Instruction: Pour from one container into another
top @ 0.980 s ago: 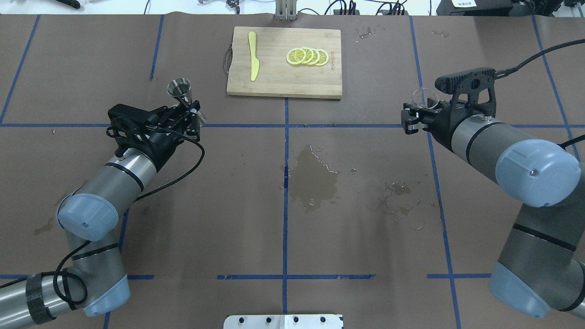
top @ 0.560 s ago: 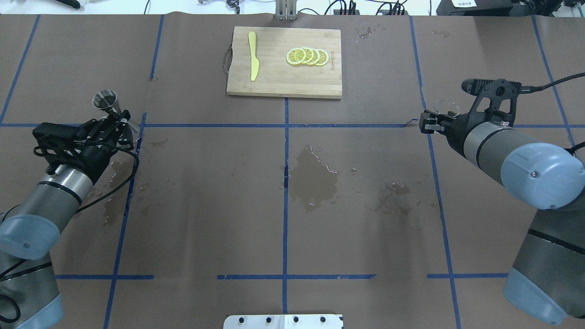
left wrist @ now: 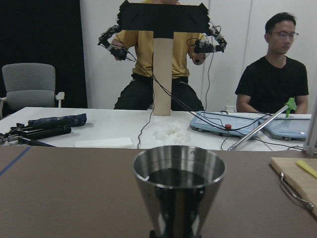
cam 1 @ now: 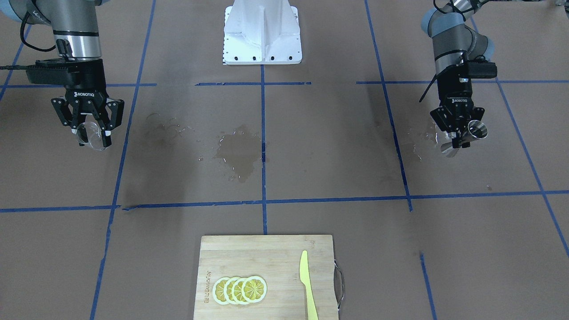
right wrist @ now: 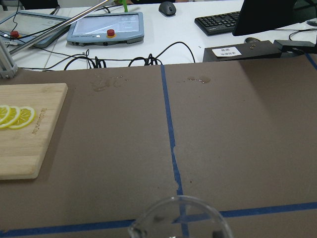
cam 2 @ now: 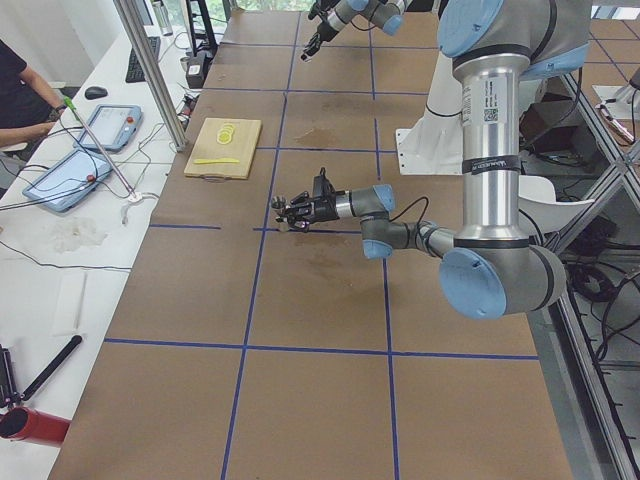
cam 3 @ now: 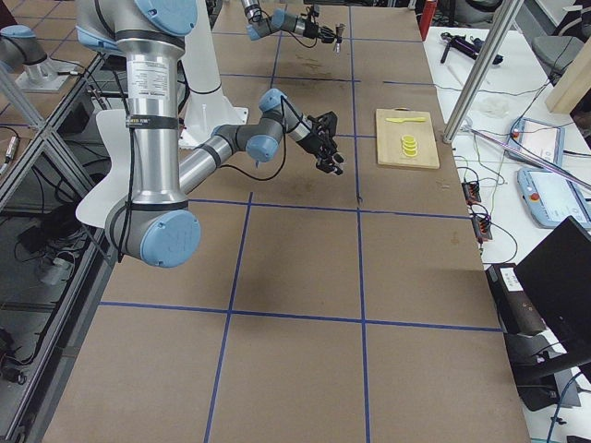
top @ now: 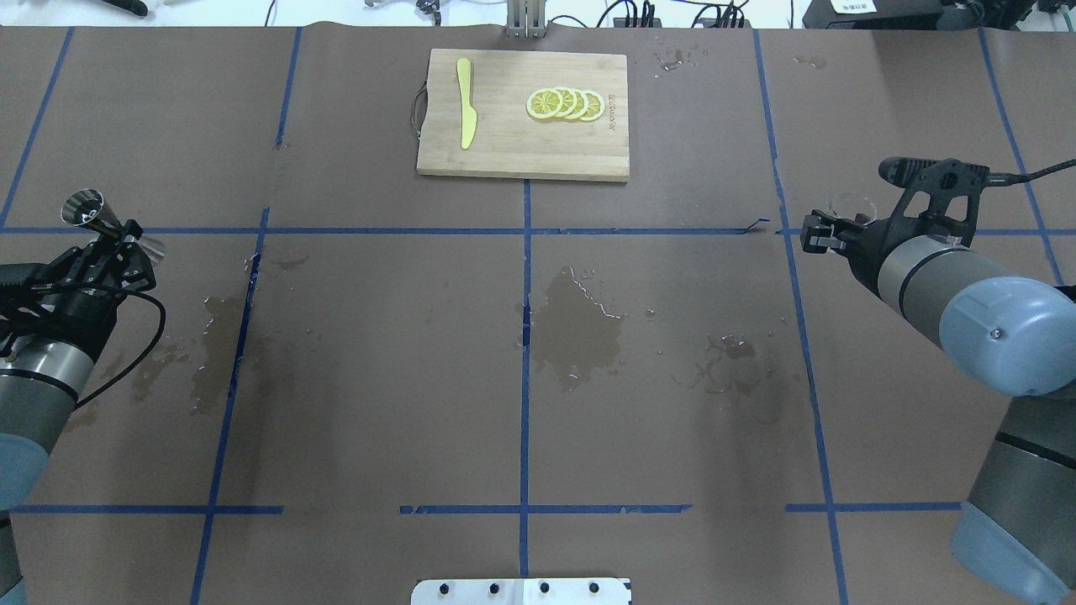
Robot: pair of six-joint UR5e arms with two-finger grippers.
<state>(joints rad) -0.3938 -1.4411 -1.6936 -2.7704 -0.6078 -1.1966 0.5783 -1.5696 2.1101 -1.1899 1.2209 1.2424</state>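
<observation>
The left gripper (top: 118, 239) held the steel jigger (top: 91, 212). It was closed almost all the way, pinching the thin middle of the jigger, where the two cones meet. One cone stuck up above the gripper and the other hung below it. In the left wrist view the jigger (left wrist: 178, 191) stood straight up, right in front of the camera. It was grey and shiny, with a round open top. Something dark showed down inside it. It might have been liquid, but that was hard to tell.

The right gripper (cam 1: 91, 131) held the small glass cup (cam 1: 89, 135). It was open part way, just as wide as the cup, and pressed on both sides of it. The cup was see-through with a thin rim, and it sat between the tips of the gripper. In the right wrist view only the rim of the cup (right wrist: 181, 218) showed, low in the picture.

Both grippers were up off the table (top: 378, 403), well apart from each other. Wet patches (top: 580, 323) lay on the brown paper between them. Far ahead of the grippers lay a wooden cutting board (top: 521, 143) with lemon slices (top: 565, 103) and a yellow knife (top: 465, 113) on it.
</observation>
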